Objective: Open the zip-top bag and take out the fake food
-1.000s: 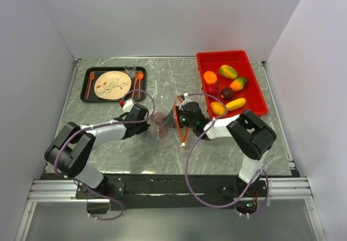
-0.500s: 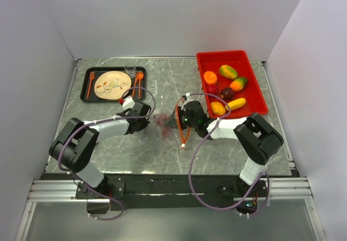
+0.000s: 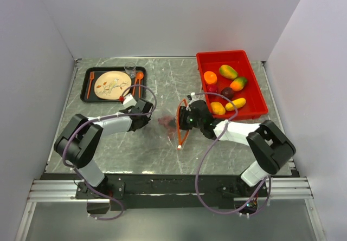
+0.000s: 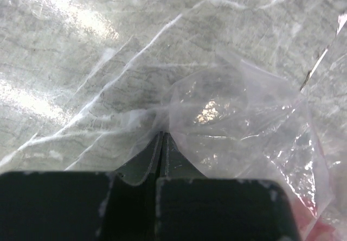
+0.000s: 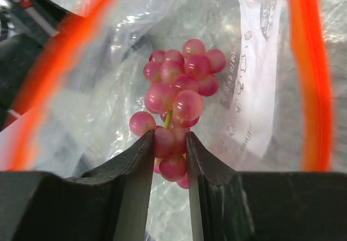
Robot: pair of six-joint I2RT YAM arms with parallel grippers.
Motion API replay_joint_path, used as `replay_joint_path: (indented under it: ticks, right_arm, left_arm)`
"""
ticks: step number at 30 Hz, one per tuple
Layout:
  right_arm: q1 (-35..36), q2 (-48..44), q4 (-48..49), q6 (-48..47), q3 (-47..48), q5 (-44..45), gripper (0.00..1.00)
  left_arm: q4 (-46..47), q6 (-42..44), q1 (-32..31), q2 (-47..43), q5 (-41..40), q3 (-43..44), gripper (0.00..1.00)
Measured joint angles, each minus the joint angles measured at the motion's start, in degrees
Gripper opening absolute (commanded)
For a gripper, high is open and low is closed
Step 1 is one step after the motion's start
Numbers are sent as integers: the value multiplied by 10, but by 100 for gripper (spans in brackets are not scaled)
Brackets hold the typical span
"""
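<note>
The clear zip-top bag (image 3: 169, 124) lies mid-table between both arms, its orange zipper strip (image 3: 180, 126) standing as an open loop. My left gripper (image 3: 151, 118) is shut on a pinch of the bag's plastic (image 4: 233, 116) at its closed end, the jaws pressed together (image 4: 162, 135). Through the bag's mouth reaches my right gripper (image 3: 178, 123), which is partly closed on a bunch of pinkish grapes (image 5: 179, 89) inside the bag, with the lower grapes between its fingers (image 5: 168, 142). Other fake food lies in the red bin (image 3: 259, 99): a mango (image 3: 227, 71), an orange fruit (image 3: 210, 77) and a yellow one (image 3: 235, 104).
A black tray (image 3: 87, 87) with a beige plate (image 3: 113, 85), orange cutlery and a small glass stands at the back left. White walls close in the table on three sides. The right arm's cable loops over the near table.
The right forearm has swung down and to the right, and its gripper has shifted slightly. The left gripper has drawn the bag's end a little back and to the right. Both grips are unchanged.
</note>
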Motion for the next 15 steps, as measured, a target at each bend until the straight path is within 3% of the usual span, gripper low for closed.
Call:
replay_joint_path:
  ticks: [15]
  right_arm:
    - [-51, -122, -69, -17, -72, 9, 36]
  left_arm:
    - [0, -18, 0, 7, -12, 5, 1]
